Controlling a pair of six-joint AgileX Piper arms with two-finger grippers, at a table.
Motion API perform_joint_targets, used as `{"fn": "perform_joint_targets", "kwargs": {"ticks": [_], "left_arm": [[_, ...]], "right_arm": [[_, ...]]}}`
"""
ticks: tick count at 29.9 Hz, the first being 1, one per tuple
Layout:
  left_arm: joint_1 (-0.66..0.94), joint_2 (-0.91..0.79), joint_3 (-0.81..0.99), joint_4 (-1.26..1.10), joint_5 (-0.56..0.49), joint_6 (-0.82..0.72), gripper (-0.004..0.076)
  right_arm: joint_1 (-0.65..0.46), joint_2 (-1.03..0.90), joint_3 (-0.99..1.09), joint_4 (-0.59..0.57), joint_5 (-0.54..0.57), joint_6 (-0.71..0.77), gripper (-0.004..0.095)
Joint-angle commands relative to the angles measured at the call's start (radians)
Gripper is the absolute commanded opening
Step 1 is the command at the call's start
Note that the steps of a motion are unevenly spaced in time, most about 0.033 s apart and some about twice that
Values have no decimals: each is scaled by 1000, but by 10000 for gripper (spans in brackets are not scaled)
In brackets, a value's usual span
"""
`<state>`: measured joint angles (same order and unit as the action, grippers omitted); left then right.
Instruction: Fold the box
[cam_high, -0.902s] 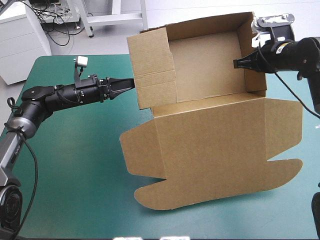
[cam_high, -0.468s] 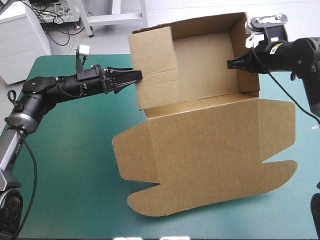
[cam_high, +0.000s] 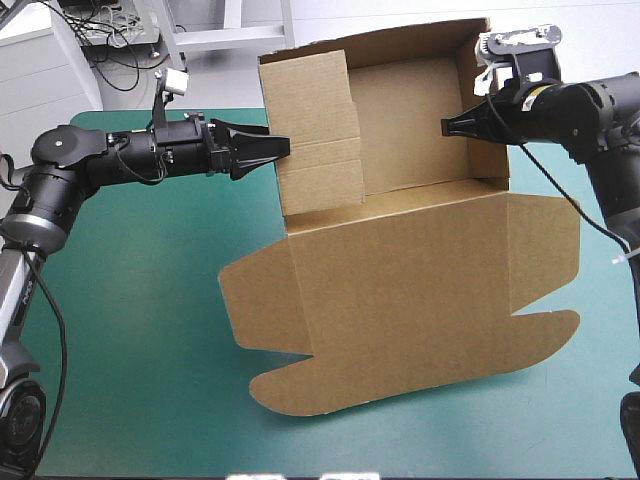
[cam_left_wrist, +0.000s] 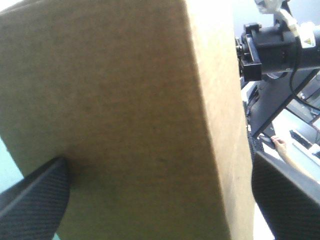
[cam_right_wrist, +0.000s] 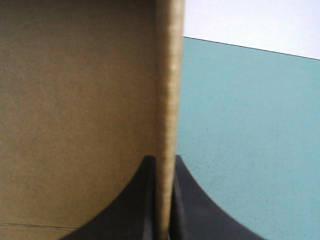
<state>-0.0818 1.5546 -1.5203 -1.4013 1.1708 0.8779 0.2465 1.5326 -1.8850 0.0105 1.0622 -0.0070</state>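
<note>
- High view: the brown box (cam_high: 400, 290) is held up in the air over the teal-green cover (cam_high: 130, 300). Its tray walls are raised, and the lid with its rounded flaps hangs in the air toward the near edge. The left gripper (cam_high: 272, 150) is at the tray's left wall and the right gripper (cam_high: 448, 128) at its right wall.
- Left wrist view: the black fingers (cam_left_wrist: 35, 200) stand wide apart with the left wall between them.
- Right wrist view: both fingers are pinched onto the right wall's thin edge, with bare cover beyond it.
</note>
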Motion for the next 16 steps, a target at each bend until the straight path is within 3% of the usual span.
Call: {"fn": "perform_joint_targets", "kwargs": {"ticks": [1, 9, 16], "left_arm": [[-45, -44, -89, 62, -26, -121, 694], [-191, -44, -226, 541, -235, -462, 694], [-325, -44, -276, 1036, -330, -787, 673]], "right_arm": [[29, -28, -25, 10, -97, 44, -10], [59, -7, -25, -69, -119, 151, -10], [59, 14, -25, -69, -153, 185, -10]]}}
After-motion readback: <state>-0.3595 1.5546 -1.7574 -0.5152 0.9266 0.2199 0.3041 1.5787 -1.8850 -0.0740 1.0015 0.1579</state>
